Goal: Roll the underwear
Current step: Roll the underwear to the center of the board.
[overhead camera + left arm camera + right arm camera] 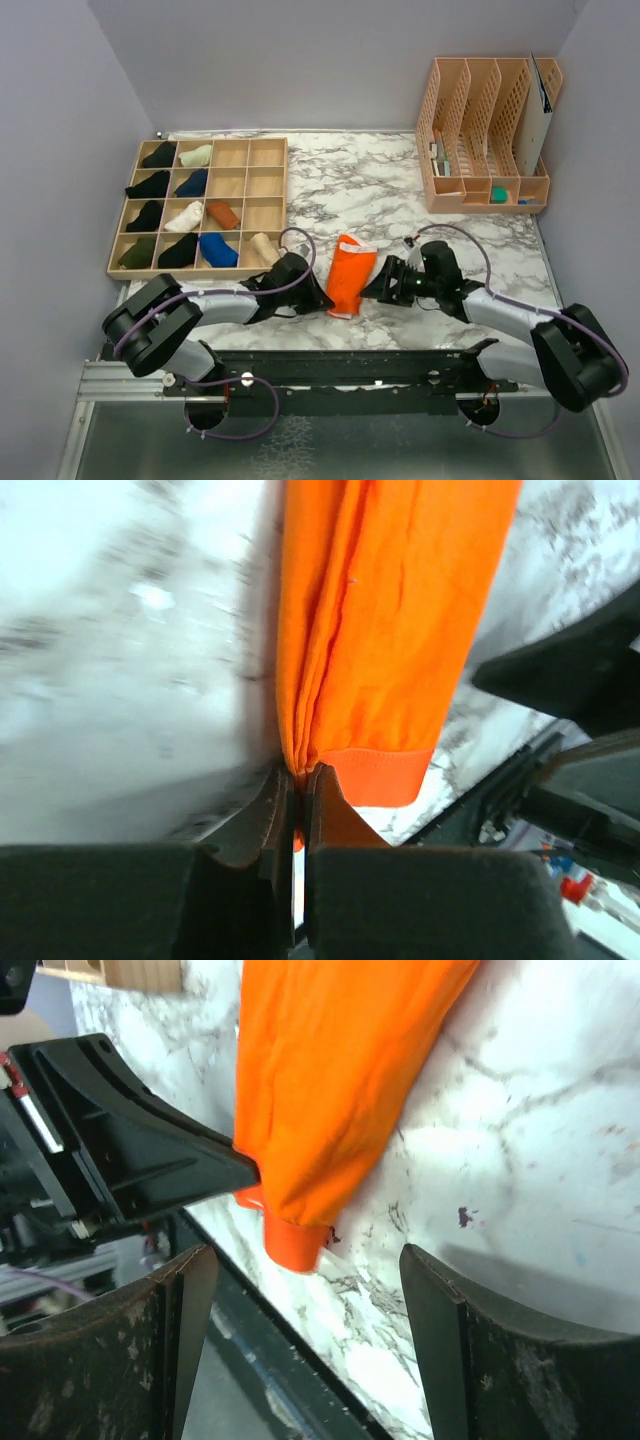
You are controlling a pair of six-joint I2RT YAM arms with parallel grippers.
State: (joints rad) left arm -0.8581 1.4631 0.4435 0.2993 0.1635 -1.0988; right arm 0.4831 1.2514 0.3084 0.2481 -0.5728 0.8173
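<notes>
One orange underwear [350,272], folded into a narrow strip, on the surface [380,190] near its front edge: treat as light, limp and quick to unfold. Left end effector [297,777] clamped on near hem; right end effector [305,1270] open beside it, empty. Grip hem through all layers.

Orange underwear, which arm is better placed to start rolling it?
Left, probably: the left claw is shut on the near edge of the orange underwear, while the right claw stands open beside it, gripping nothing.
</notes>
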